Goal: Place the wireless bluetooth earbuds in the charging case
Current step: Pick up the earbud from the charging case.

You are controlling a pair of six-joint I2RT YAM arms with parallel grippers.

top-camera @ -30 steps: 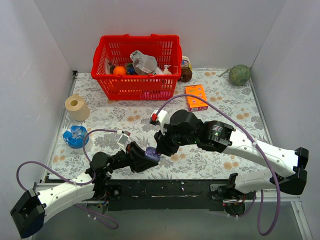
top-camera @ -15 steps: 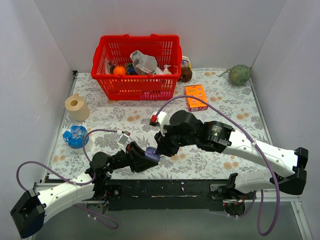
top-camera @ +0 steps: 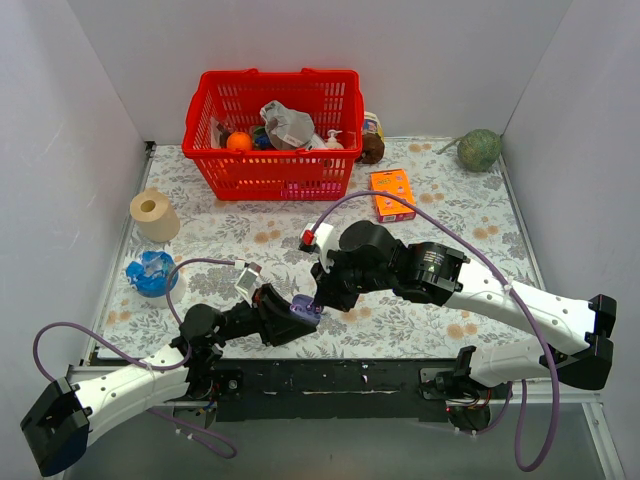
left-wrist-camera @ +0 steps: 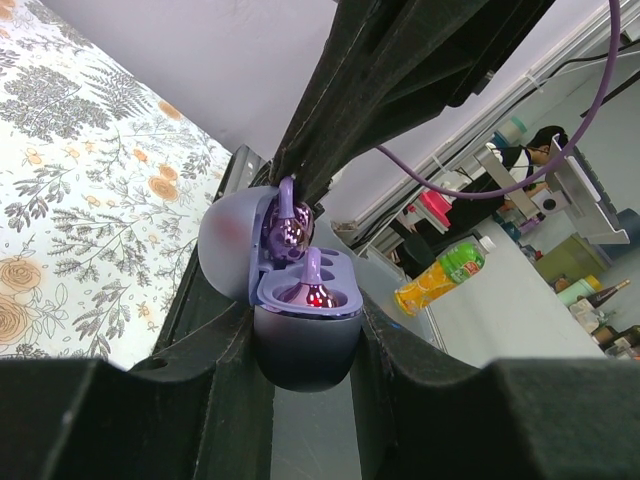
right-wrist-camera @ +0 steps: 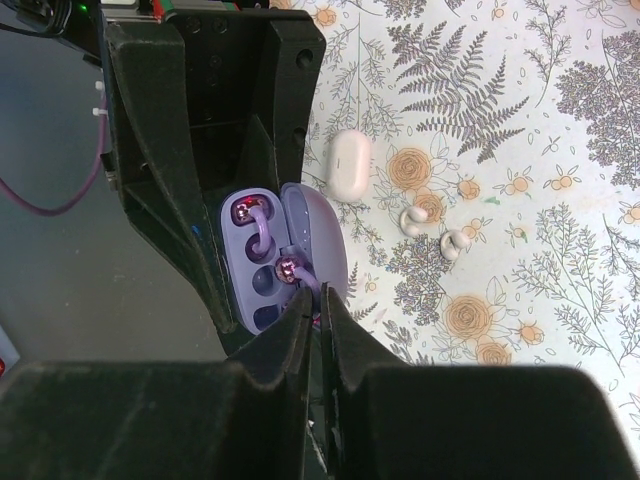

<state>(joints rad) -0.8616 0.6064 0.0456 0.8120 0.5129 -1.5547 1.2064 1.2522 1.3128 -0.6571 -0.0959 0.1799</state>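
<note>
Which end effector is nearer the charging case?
Left. The left end effector clamps the charging case; the right end effector pinches an earbud at its open sockets.

From above, the charging case (top-camera: 304, 306) is partly hidden between left gripper (top-camera: 298, 313) and right gripper (top-camera: 319, 298). Beside the case's lid, an earbud (right-wrist-camera: 288, 267) loses its stem tip between the right fingertips (right-wrist-camera: 290, 340).

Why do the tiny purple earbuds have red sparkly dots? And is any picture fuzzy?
Left wrist view: light bounces off the glossy earbuds in the charging case, making reddish glints; the black fingers nearest the lens are fuzzy. Right wrist view: same glints, same fuzzy fingers. Top view: even light, soft shadows, nothing blurred.
</note>
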